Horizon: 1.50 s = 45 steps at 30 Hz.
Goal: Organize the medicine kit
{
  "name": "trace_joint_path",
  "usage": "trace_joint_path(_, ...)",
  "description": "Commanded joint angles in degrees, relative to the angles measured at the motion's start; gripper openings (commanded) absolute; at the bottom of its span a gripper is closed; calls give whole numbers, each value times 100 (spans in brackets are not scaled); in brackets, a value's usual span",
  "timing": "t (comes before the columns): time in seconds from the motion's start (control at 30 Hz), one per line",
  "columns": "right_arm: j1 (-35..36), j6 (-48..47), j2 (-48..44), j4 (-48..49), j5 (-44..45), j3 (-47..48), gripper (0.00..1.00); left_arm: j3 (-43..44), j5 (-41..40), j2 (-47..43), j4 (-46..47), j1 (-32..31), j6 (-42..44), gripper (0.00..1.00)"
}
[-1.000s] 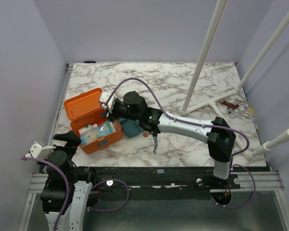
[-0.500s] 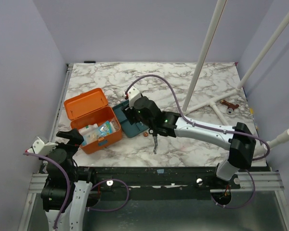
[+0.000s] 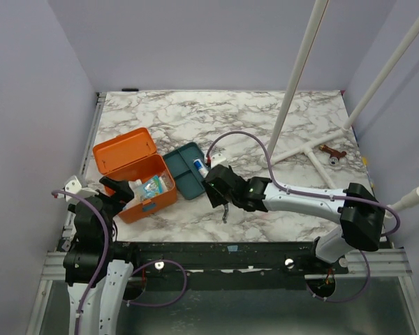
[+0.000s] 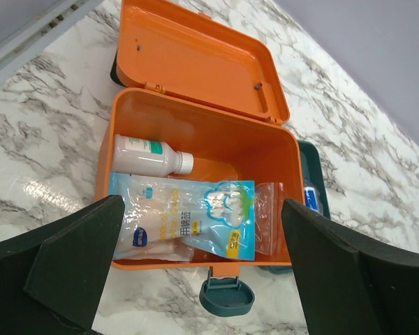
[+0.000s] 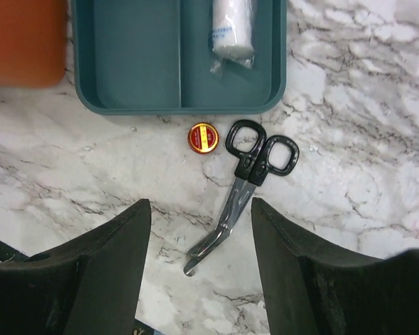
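The medicine kit stands open at the table's left, its orange lid tilted back. Looking down from the left wrist, the kit holds a white bottle, a blue and white packet and a small zip bag. My left gripper hangs open above the kit's left end. My right gripper is open and empty over black-handled scissors and a small red tin.
A dark teal tray lies right of the kit with a wrapped bandage roll in its right compartment. White pipes rise at the back right, with a small brown tool beside them.
My right arm has drawn back from the kit toward the near right, uncovering the teal tray, and now hangs over the scissors. My left gripper has moved a little to the right, over the kit's left end.
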Motion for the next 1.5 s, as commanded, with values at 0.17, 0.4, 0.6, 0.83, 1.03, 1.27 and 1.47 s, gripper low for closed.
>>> trace_joint_path(0.17, -2, 664, 639, 326, -335, -327, 58, -63, 610, 312, 263, -3, 303, 99)
trace_joint_path(0.4, -59, 861, 1359, 653, -433, -143, 56, -73, 606, 249, 281, -8, 312, 98)
trace_joint_path(0.6, -185, 996, 1677, 791, -399, -76, 55, -76, 619, 232, 285, -8, 312, 98)
trace_joint_path(0.83, -366, 1141, 1888, 848, -277, -41, 54, -83, 636, 227, 299, -4, 318, 99)
trace_joint_path(1.03, -430, 1139, 2042, 880, -180, 37, 51, -92, 646, 247, 306, -3, 320, 98)
trace_joint_path(1.27, -438, 1121, 2140, 859, -94, 73, 45, -92, 658, 247, 305, -3, 320, 98)
trace_joint_path(1.47, -438, 1105, 2186, 825, 71, 38, 32, -92, 655, 249, 307, -4, 321, 98)
